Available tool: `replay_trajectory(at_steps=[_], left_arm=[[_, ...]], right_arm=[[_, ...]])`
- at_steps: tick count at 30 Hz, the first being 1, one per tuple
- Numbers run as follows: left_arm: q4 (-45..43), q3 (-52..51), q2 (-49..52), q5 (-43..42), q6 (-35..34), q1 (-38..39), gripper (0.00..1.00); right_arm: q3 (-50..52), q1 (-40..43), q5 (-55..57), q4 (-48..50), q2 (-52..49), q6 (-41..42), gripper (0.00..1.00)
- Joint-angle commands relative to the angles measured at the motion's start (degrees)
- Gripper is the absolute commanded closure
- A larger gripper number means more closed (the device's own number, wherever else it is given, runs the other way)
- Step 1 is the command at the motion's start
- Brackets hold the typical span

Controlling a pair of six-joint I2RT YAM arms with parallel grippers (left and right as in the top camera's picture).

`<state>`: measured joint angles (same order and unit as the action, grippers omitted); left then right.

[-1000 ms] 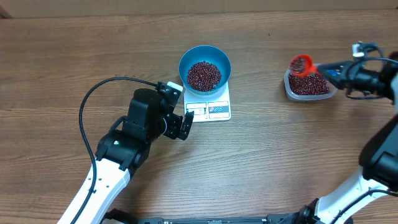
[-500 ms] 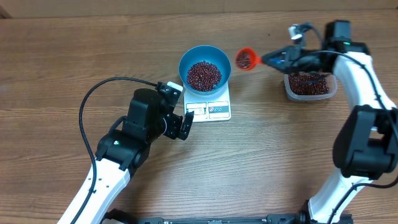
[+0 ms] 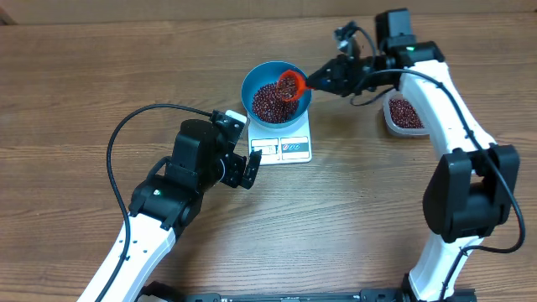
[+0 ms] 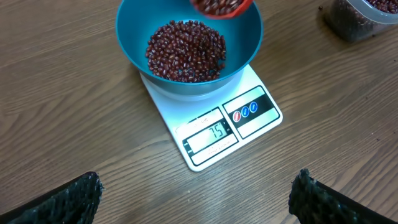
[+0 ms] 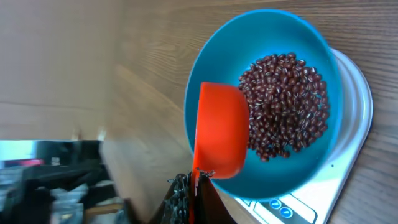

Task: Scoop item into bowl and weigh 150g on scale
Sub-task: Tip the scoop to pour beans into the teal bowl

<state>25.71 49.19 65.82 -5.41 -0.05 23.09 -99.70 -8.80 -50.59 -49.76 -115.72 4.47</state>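
Orange stands out in my right wrist view: the scoop [image 5: 219, 134] shows only its back there, tipped over the blue bowl [image 5: 323, 56]. Its handle runs down into my right tool [image 5: 191, 198], which is pressed together on it.

My left wrist camera gives what that view hides. At the top edge of the picture the scoop's mouth shows, packed with beans [image 4: 185, 50] like the heap already lying in the bowl. Below it the scale [image 4: 261, 124] carries the bowl, and its display [image 4: 211, 132] reads 75.

Only the overhead camera shows both arms. There the scoop hangs over the right side of the bowl. The clear tub [image 3: 394, 127] sits on the tabletop [image 3: 84, 84] well to the right of the scale, with more beans in it.

My right arm rises from the near right and bends at the far edge. Its forearm stretches left toward the bowl.

My left arm comes in from the near left with its wrist angled at the scale. My left tool [image 3: 248, 168] is spread wide, holds nothing and sits just beside the scale's near-left corner.
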Motion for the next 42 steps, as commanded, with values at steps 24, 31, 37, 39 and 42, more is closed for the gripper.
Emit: replay_trajectory(at_steps=[24,31,37,39,42], left_arm=[[-0.02,-0.22,0.24,-0.37,-0.59,-0.20,0.00],[-0.02,-0.22,0.24,-0.37,-0.59,-0.20,0.01],[-0.02,-0.24,0.24,-0.37,-0.59,-0.20,0.00],[-0.02,-0.22,0.24,-0.39,-0.59,-0.20,0.00],[-0.02,-0.22,0.24,-0.37,-0.59,-0.20,0.00]], right_arm=[[-11.04,-18.08,55.39,-5.20,1.62,-7.93,0.96],[-11.04,-20.50,58.12,-4.94,2.58,-12.79,0.96],[-11.04,-21.81,59.58,-5.01,2.58,-14.05,0.96],[-11.02,-22.12,59.58,-4.92,2.58,-14.82,0.96],[-11.04,-22.21,59.58,-4.70,2.58,-15.54,0.96]])
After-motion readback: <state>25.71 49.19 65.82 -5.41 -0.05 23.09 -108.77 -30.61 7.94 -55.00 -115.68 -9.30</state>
